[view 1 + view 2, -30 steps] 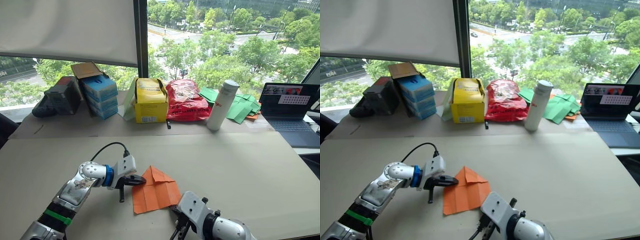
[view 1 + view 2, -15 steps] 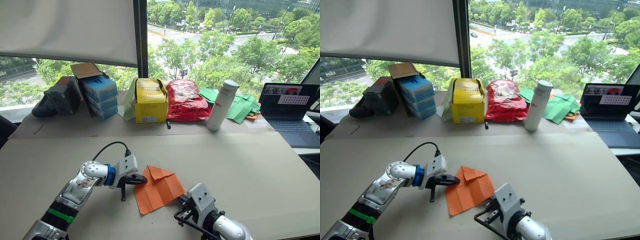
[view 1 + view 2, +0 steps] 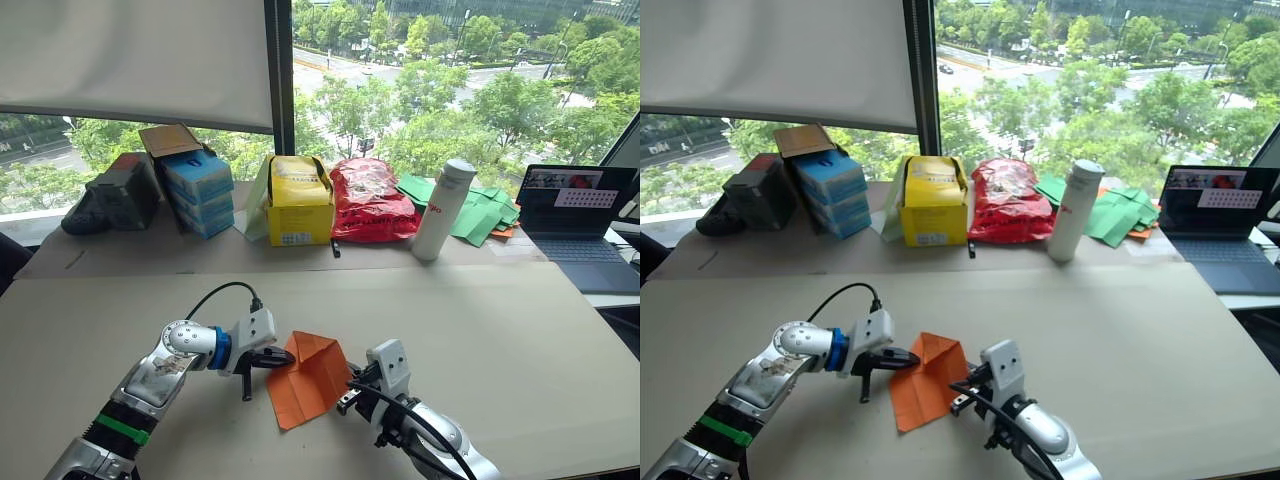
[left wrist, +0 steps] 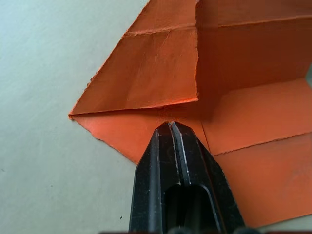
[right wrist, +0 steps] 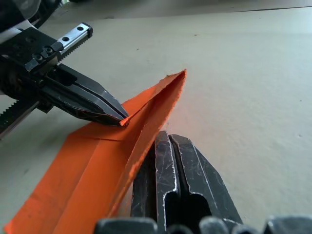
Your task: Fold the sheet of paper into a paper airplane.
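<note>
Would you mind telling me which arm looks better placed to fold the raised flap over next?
Probably the right. Its gripper, shut, sits under the lifted right edge of the paper, ready to push it over. The left gripper, also shut, presses the paper flat, anchoring it.

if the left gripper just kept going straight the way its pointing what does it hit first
Most likely the raised fold of the sheet of paper. The left gripper, fingers shut, already has its tip on the flat orange layer, and that flap stands directly ahead.
</note>
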`<state>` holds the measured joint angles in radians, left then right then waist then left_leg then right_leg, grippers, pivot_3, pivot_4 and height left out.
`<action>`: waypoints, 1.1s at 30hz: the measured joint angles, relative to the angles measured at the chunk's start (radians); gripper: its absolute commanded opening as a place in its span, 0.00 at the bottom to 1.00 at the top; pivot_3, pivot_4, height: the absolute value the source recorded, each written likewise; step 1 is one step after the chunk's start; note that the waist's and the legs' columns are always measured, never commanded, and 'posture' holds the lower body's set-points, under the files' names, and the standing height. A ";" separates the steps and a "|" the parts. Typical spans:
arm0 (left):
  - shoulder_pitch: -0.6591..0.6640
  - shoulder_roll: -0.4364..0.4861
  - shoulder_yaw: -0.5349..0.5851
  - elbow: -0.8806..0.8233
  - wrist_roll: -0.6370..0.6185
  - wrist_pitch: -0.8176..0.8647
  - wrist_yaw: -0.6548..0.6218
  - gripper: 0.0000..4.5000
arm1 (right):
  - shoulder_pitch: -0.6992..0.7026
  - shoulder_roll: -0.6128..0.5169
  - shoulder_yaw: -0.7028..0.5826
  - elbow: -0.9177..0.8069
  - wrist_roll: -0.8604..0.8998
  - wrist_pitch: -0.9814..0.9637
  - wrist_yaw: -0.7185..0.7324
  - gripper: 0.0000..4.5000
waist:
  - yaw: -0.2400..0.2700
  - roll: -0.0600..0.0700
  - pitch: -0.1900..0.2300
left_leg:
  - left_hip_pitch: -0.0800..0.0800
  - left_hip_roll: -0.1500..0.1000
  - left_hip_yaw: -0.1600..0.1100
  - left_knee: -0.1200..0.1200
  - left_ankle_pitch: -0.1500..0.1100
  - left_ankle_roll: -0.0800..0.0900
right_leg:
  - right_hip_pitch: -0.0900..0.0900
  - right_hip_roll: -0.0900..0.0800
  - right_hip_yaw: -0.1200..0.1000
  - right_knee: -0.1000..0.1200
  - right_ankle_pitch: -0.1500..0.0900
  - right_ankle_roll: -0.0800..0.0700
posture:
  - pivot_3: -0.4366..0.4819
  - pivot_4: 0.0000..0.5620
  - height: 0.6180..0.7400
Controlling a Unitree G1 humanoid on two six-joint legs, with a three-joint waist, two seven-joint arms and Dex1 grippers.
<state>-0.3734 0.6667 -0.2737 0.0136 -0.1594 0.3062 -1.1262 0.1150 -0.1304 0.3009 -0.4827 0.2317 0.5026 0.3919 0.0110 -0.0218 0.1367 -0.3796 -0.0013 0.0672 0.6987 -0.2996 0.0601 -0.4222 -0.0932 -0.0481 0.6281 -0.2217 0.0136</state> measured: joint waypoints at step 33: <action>0.013 0.004 0.076 0.021 -0.004 0.037 0.025 0.00 | -0.195 -0.086 0.122 0.155 -0.045 0.011 0.119 0.00 | -0.016 0.000 0.000 | -0.001 0.000 0.000 0.001 0.000 -0.001 | -0.001 0.001 -0.002 0.002 0.000 0.000 | 0.48 0.27 1.00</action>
<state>-0.3608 0.6707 -0.1981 0.0342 -0.1635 0.3436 -1.1016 -0.0799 -0.2163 0.4234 -0.3279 0.1872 0.5137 0.5110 -0.0045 -0.0218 0.1368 -0.3808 -0.0016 0.0675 0.6997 -0.2992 0.0595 -0.4237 -0.0920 -0.0496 0.6298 -0.2216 0.0134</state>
